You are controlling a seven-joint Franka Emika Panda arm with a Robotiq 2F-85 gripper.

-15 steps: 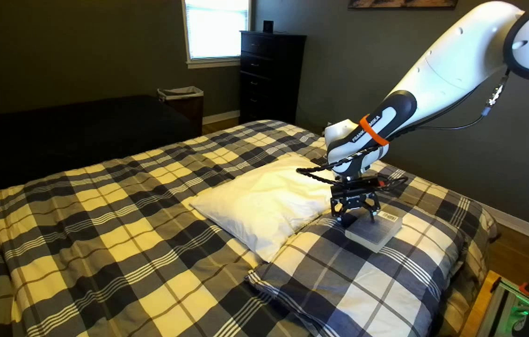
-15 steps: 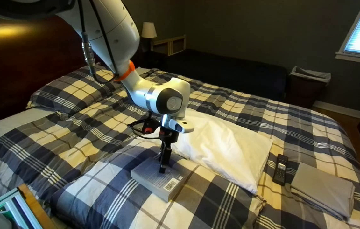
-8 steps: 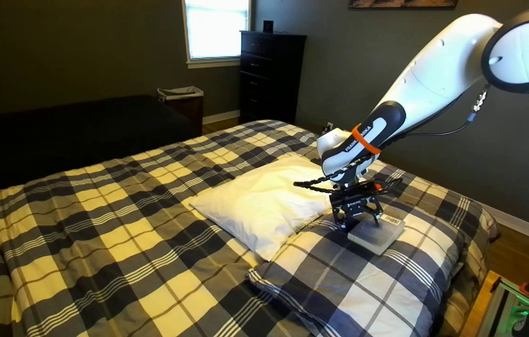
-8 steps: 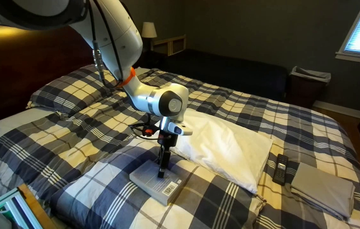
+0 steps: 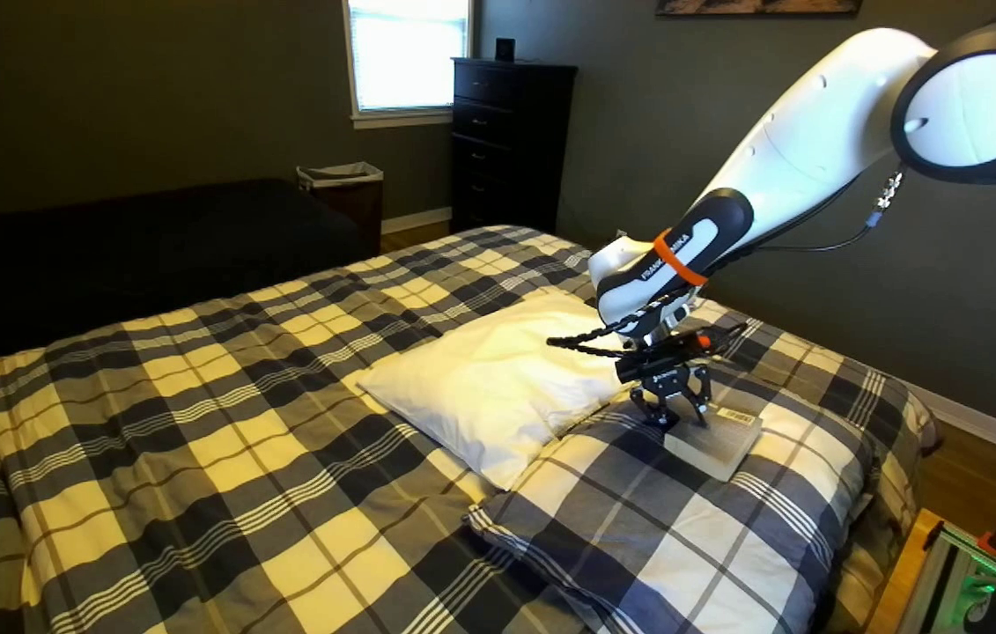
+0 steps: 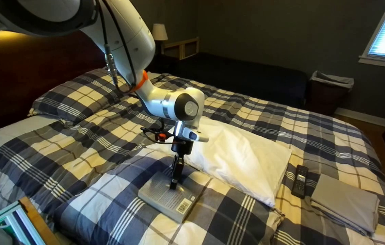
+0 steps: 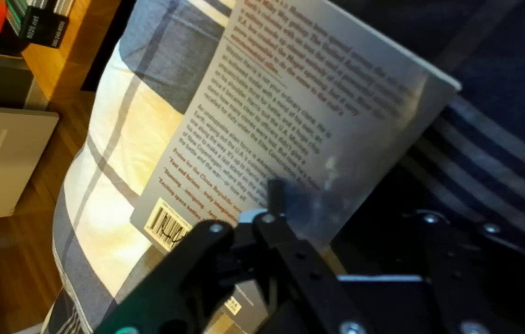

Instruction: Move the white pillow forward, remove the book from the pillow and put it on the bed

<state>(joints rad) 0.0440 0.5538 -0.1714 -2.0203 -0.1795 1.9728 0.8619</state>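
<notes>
Currently fingers [image 6: 177,168] apart, 1 tip over book [image 6: 165,194], contact unclear
Book barcode-up on plaid pillow [image 6: 221,214]; in an exterior view white pillow [image 6: 240,153] on bed [image 6: 263,112] along plaid pillow's far side, w/ folded gray cloth [image 6: 345,202] to right

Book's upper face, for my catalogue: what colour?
Grey, with dark and reddish print; the book shows best in the wrist view.
</notes>
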